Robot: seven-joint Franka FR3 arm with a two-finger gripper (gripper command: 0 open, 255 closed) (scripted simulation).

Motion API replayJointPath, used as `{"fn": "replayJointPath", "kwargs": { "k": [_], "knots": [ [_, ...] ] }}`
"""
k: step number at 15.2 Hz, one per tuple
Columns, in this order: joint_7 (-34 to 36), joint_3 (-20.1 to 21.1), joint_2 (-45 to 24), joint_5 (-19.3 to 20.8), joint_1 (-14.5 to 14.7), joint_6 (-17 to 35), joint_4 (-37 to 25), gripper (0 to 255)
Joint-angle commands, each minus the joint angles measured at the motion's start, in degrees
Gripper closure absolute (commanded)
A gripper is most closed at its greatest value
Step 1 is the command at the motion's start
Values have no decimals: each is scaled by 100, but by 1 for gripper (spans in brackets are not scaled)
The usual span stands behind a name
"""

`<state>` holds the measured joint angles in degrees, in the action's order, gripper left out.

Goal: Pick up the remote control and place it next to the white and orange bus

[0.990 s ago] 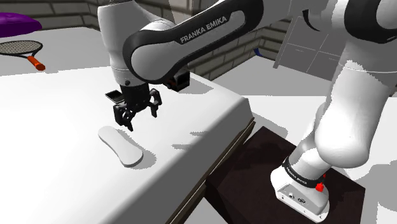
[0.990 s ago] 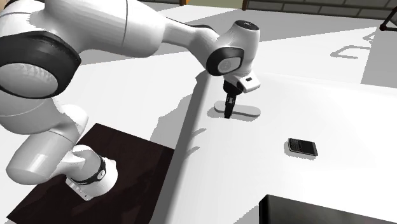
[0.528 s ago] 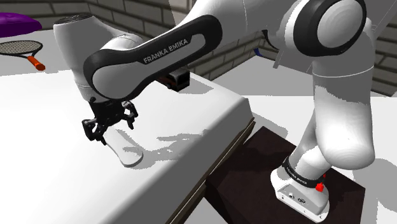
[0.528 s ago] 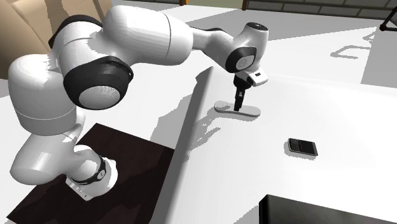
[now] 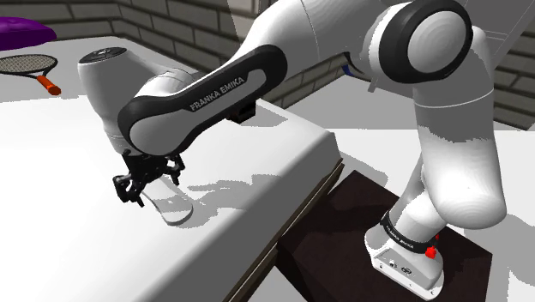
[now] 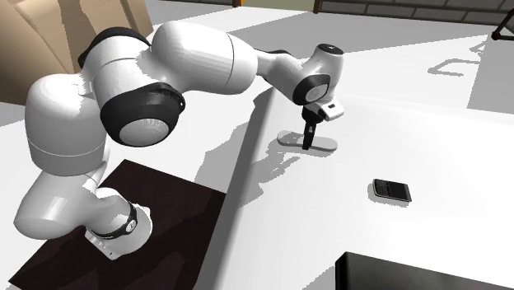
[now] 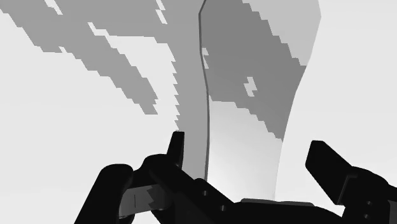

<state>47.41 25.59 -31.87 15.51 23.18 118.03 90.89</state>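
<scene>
Grasp is the step in hand: the gripper [image 5: 147,183] hangs low over the remote control [image 5: 174,208], a plain white, long, flat slab that lies on the white surface [image 5: 69,232] near its edge on the stand's side. In the second exterior view the black fingers reach down to about the middle of the slab. In the wrist view the two fingers stand apart with the remote running between them and a gap at each side, so the claw is open and holds nothing. The pick-up is therefore not yet made. The next move, as I judge it, calls for a short further descent until the fingertips bracket the slab's thin sides, then a closing across its narrow width and a straight lift. Because the slab is so flat, the fingers must go nearly to the surface or they may slip over it. A small dark object [image 6: 391,190] lies well apart; I cannot tell where the bus stands.
</scene>
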Motion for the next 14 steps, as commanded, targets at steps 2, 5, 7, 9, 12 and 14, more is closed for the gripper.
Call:
{"fn": "replayJointPath", "kwargs": {
  "k": [2, 5, 7, 9, 12, 14],
  "knots": [
    [3, -9, -22, 13, -3, 54, 31, 0],
    [3, -9, -22, 13, -3, 54, 31, 0],
    [3, -9, -22, 13, -3, 53, 31, 0],
    [3, -9, -22, 13, -3, 53, 31, 255],
    [3, -9, -23, 13, -3, 53, 29, 255],
    [3, -9, -21, 13, -3, 54, 32, 255]
  ]
}}
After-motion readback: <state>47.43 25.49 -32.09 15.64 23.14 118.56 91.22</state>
